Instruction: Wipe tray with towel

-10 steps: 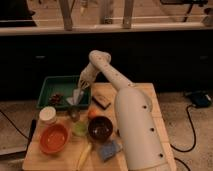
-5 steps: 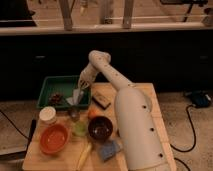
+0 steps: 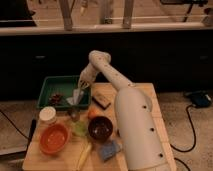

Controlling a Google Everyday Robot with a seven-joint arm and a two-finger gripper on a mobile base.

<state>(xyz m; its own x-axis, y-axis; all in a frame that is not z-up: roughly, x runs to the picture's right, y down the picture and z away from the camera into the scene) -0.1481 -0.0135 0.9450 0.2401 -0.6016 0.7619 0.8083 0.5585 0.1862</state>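
Note:
A green tray (image 3: 52, 85) sits at the back left of the wooden table. A pale towel (image 3: 75, 96) hangs from my gripper (image 3: 80, 88) over the tray's right part, its lower end touching the tray floor. The gripper is at the end of my white arm (image 3: 107, 70), which reaches in from the right, and it is shut on the towel. Small dark red bits (image 3: 56, 98) lie on the tray floor to the left of the towel.
On the table: a white-lidded jar (image 3: 48, 115), an orange bowl (image 3: 53, 138), a dark bowl (image 3: 100, 128), a blue sponge (image 3: 109, 149), a dark block (image 3: 101, 101), an orange fruit (image 3: 91, 113), a yellow item (image 3: 83, 155). Cables lie on the floor at right.
The gripper and towel have barely shifted within the tray's right part; nothing else has moved.

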